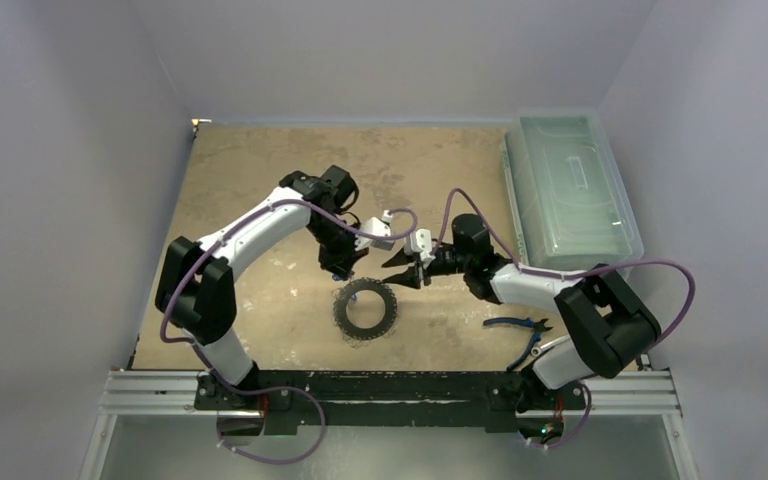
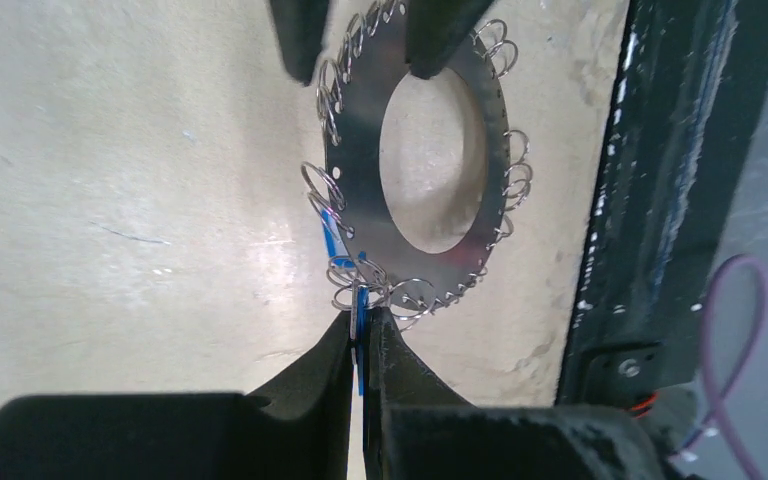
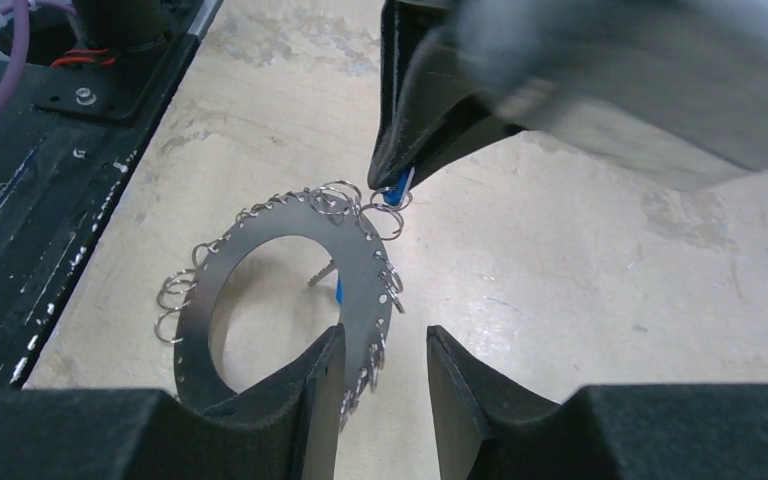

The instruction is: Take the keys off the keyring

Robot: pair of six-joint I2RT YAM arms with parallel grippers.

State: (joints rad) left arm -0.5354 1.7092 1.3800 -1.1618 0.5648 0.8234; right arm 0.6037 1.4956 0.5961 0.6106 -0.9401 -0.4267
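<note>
The keyring (image 1: 367,310) is a flat grey metal ring with small wire loops and keys round its rim. It hangs tilted above the table between the two grippers. My left gripper (image 1: 343,270) is shut on a blue-headed key (image 2: 361,322) at the ring's edge; this shows in the left wrist view (image 2: 362,318). My right gripper (image 3: 380,345) is open, its two fingers on either side of the ring's opposite rim (image 3: 365,300) without pinching it. A silvery key (image 3: 322,272) and a blue one hang behind the ring.
A clear plastic box (image 1: 570,190) with a lid stands at the back right. Blue-handled pliers (image 1: 520,325) lie on the table near the right arm's base. A black rail (image 1: 390,385) runs along the near edge.
</note>
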